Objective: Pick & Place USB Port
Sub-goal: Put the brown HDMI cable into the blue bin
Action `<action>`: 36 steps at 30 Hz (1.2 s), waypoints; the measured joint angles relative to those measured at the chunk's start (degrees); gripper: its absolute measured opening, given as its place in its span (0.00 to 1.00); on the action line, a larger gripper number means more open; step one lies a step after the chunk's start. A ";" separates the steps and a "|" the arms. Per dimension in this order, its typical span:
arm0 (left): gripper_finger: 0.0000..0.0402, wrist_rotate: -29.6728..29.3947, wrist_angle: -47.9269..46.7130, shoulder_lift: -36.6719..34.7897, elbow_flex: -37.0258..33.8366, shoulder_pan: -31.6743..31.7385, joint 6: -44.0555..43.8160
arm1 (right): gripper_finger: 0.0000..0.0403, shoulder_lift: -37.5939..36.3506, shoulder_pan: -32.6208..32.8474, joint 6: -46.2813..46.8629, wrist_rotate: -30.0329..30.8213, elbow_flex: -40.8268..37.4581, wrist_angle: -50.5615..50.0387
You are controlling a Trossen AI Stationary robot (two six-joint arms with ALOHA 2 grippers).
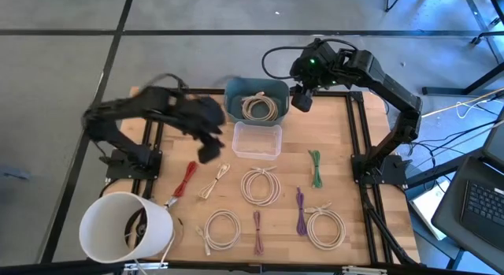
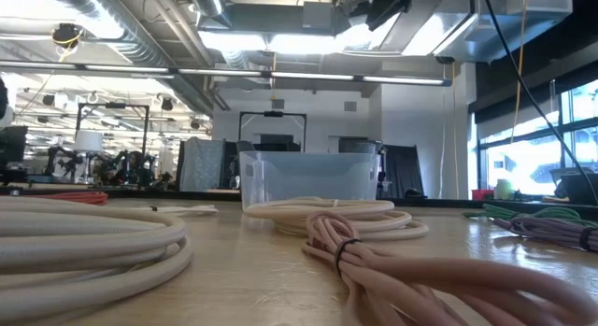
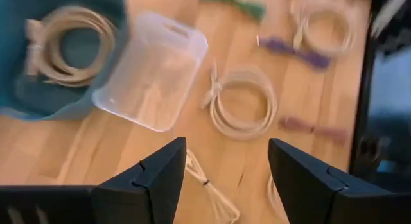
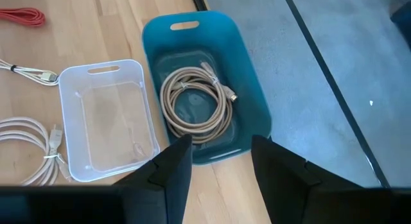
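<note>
A teal bin (image 1: 256, 102) at the table's far middle holds one coiled beige cable (image 4: 196, 105). A clear plastic bin (image 1: 257, 141) stands just in front of it. Several coiled beige cables (image 1: 261, 184), purple, green and red cables lie on the wooden table. My right gripper (image 4: 221, 163) is open and empty, held above the teal bin's right side (image 1: 302, 98). My left gripper (image 3: 225, 179) is open and empty, above the table left of the clear bin (image 1: 209, 149), over a small bundled beige cable (image 1: 214, 180).
A white bucket (image 1: 126, 228) stands at the near left corner. A red cable (image 1: 185, 179) lies left of the middle. Green (image 1: 315, 169) and purple (image 1: 300, 212) cables lie on the right. Beige coils (image 1: 223, 229) lie along the near edge. A laptop (image 1: 480, 196) sits off the table's right.
</note>
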 joint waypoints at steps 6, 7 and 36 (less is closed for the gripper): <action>0.53 4.75 -2.56 12.07 -0.04 -3.44 11.42 | 0.40 0.00 0.01 0.12 -0.02 0.00 -0.16; 0.53 5.61 -2.40 13.53 -0.04 -4.31 12.97 | 0.40 0.00 0.02 0.22 0.00 0.00 -0.40; 0.38 20.18 39.47 14.84 -38.33 -18.92 3.61 | 0.40 -0.02 0.02 3.91 -0.46 0.00 -2.67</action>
